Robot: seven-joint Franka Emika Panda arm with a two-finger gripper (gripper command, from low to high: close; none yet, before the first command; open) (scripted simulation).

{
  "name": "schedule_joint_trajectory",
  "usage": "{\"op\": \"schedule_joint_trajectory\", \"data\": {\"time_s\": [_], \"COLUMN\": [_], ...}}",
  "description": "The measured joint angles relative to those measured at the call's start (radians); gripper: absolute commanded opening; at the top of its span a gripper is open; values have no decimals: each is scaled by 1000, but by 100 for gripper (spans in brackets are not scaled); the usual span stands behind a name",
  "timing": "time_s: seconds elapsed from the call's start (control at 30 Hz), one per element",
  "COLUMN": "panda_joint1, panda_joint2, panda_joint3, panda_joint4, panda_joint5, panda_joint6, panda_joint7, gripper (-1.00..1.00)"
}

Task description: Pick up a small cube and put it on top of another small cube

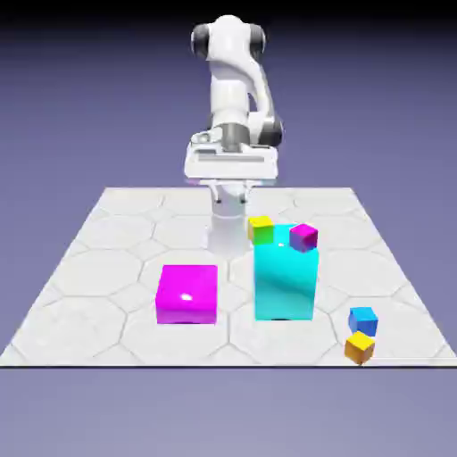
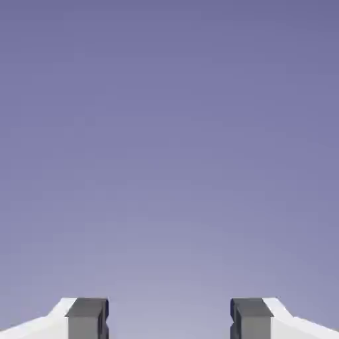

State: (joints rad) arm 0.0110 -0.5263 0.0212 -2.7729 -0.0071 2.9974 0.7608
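Observation:
The small blue cube (image 1: 363, 319) rests on the table near the front edge, at the exterior view's right. Another small cube, orange-yellow (image 1: 360, 347), lies just in front of it, close by or touching. My gripper (image 1: 230, 181) hangs high above the far side of the table, well away from both cubes. In the hand view the gripper (image 2: 169, 318) shows two grey fingertips (image 2: 87, 318) standing apart with only the blue-violet backdrop between them. It is open and holds nothing. Neither cube appears in the hand view.
A tall cyan block (image 1: 284, 284) stands mid-table with a tiny magenta cube (image 1: 303, 236) at its top right corner. A tiny yellow-green cube (image 1: 261, 229) sits at the block's top left corner. A low magenta block (image 1: 187, 294) lies to the left.

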Motion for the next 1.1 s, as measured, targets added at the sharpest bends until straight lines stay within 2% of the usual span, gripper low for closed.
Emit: {"op": "schedule_joint_trajectory", "data": {"time_s": [1.1], "panda_joint1": [-28], "panda_joint2": [1196], "panda_joint3": [580], "panda_joint4": [1015], "panda_joint5": [-193], "panda_joint6": [-1082], "panda_joint7": [541], "gripper": [0]}}
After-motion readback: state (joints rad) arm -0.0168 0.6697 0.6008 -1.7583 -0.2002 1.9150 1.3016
